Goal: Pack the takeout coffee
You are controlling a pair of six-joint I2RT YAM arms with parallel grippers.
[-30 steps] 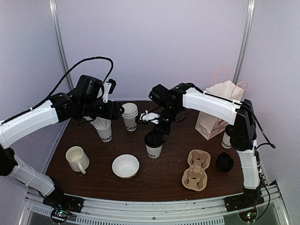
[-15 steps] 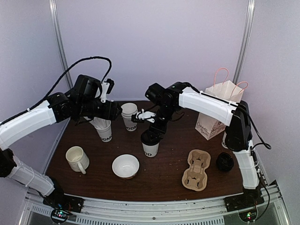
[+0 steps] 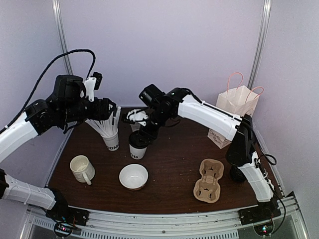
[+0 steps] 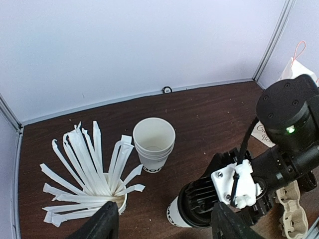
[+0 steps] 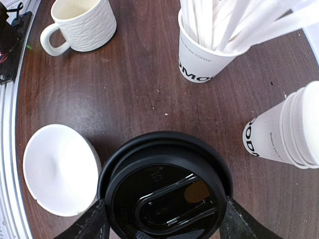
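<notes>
One lidded cup (image 3: 137, 152) is over the left-middle of the table (image 3: 174, 167), near the cup stack (image 4: 154, 144); right gripper (image 3: 140, 139) is clamped round its black lid; left gripper (image 4: 165, 224) hangs above the straw cup (image 3: 111, 141), spread wide, holding nothing.

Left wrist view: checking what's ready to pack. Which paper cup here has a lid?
The cup in the right gripper, capped in black; the stacked cups are open-topped, the third cup holds straws.
</notes>
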